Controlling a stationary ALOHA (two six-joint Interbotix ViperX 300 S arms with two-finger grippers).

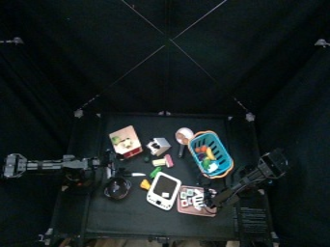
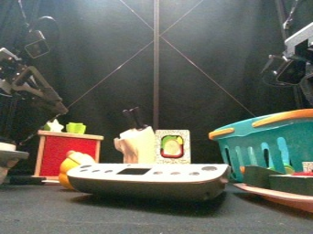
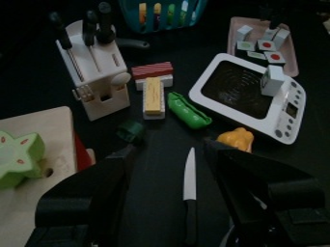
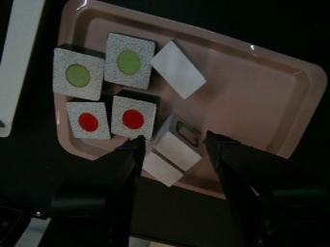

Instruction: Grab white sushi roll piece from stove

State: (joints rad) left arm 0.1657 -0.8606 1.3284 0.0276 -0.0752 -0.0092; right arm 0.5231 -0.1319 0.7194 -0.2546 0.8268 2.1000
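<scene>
The white stove point(image 3: 245, 96) with a black top lies flat on the table. It also shows in the top view point(image 1: 161, 190) and in the front view point(image 2: 146, 177). A white sushi roll piece point(image 3: 273, 83) stands on the stove near its knob edge. My left gripper point(image 3: 180, 207) is open and empty, well short of the stove, over a knife point(image 3: 188, 188). My right gripper point(image 4: 178, 181) is open, low over the pink tray point(image 4: 277, 92). Its jaws stand either side of a white piece point(image 4: 172, 154) at the tray's rim.
The tray holds several sushi pieces with green and red centres point(image 4: 129, 63). A white knife block point(image 3: 88, 58), a green pea pod point(image 3: 191, 115), a yellow piece point(image 3: 154, 96) and a wooden box point(image 3: 39, 159) lie near the left gripper. A teal basket point(image 1: 206, 152) stands behind the tray.
</scene>
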